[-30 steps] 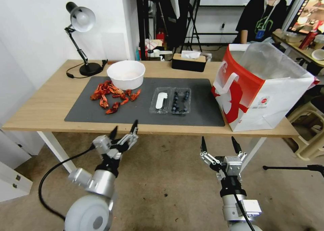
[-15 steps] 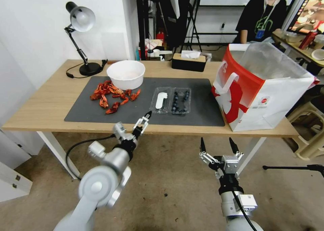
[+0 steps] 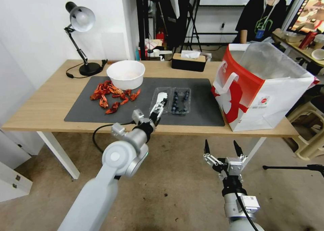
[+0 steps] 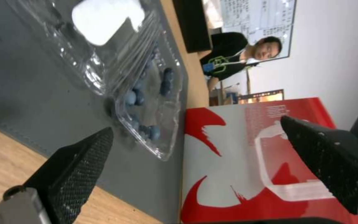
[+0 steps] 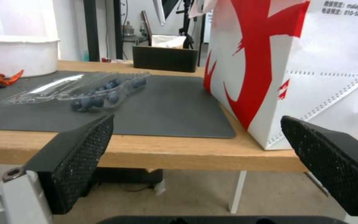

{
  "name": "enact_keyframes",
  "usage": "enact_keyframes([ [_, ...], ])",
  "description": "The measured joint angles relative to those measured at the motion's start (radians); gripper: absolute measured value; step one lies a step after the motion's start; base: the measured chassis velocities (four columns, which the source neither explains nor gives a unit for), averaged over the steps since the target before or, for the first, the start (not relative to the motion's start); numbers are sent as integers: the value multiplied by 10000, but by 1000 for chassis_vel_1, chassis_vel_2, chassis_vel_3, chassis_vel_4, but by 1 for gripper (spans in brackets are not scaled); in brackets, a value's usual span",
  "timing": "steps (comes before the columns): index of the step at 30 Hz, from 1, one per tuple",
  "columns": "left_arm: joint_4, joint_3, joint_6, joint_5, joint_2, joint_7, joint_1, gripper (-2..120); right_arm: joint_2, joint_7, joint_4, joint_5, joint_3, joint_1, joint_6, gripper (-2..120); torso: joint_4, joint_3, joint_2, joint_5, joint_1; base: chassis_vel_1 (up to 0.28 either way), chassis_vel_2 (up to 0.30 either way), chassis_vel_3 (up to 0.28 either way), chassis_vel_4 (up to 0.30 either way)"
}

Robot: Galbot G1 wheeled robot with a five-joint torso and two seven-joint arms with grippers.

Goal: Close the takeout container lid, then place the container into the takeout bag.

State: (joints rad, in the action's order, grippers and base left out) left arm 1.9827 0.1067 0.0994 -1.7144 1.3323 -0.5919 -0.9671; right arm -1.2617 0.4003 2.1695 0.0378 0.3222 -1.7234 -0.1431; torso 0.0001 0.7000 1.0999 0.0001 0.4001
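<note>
Two arms in my view: my left gripper (image 3: 158, 108), fingers apart, reaches out over the near edge of the takeout container (image 3: 171, 100), which lies open on the grey mat (image 3: 199, 106). Right gripper (image 3: 222, 147), spread, hangs low before the table (image 3: 40, 106), takeout bag (image 3: 260, 89) far right.

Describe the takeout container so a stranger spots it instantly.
On the dark grey mat, between the white bowl and the red-and-white takeout bag, lies the takeout container. It alone is clear plastic, lying open, with dark blueberries inside.

Bare mat (image 3: 202, 106) separates takeout container (image 3: 179, 101) from takeout bag (image 3: 263, 89).
</note>
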Motion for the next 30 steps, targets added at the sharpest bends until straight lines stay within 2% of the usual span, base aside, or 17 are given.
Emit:
enact_keyframes([
  [5, -654, -157, -104, -77, 299, -269, 455, 100, 11, 19, 19, 31, 124, 48, 51, 100, -1, 0, 0, -2, 0, 0, 0, 0, 0],
  [17, -1586, -189, -254, -41, 467, -353, 943, 100, 9, 44, -44, 120, 130, 266, 145, 100, 0, 0, 0, -1, -1, 0, 0, 0, 0],
  [30, -2101, -231, -459, 170, 530, -155, 1209, 100, 11, 57, -76, 175, 164, 349, 187, 100, -1, 0, 0, -1, -2, 0, 0, 0, 0],
])
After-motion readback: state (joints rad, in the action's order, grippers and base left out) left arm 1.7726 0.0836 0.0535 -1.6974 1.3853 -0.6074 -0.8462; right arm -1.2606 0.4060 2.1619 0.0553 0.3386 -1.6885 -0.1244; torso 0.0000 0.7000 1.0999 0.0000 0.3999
